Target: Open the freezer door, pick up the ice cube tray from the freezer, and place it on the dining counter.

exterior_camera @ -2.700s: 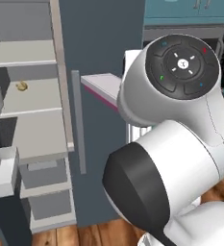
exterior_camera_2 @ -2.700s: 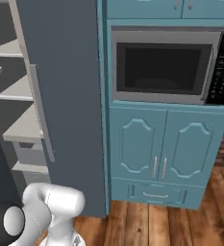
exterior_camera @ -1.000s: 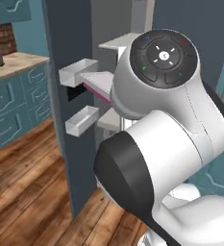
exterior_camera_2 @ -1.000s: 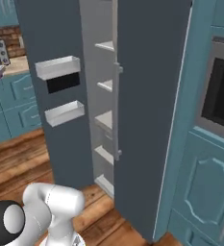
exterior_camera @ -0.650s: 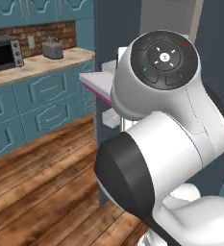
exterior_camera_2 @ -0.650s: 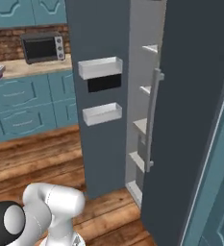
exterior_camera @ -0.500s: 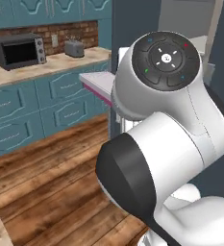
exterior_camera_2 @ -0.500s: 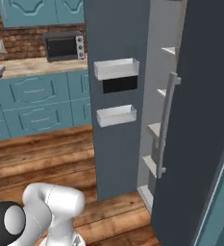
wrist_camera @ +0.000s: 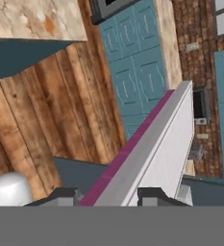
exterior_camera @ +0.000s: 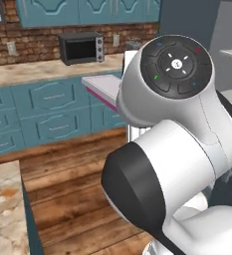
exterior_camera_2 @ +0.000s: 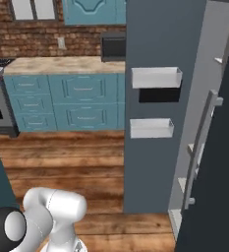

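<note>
While its two dark fingertips sit on either side of the tray's near end in the hand view, the gripper (wrist_camera: 108, 196) is clamped on the ice cube tray (wrist_camera: 156, 144), a thin pale-grey slab with a pink-magenta side that runs away from the fingers over the wooden floor (wrist_camera: 51, 110). Seen from the left base view, the ice cube tray (exterior_camera: 103, 88) juts out level to the left of the big white arm (exterior_camera: 172, 144), in the air above the floorboards. A corner of the dining counter (exterior_camera: 3, 214), beige marbled stone with orange flecks, lies low and to the left, well apart from the tray. Beyond it, a toaster oven (exterior_camera: 81, 48) stands on the teal wall counter (exterior_camera: 48, 69). From the right base view, the freezer door (exterior_camera_2: 157, 98) stands open, two white bins (exterior_camera_2: 156, 78) on its inner face.
</note>
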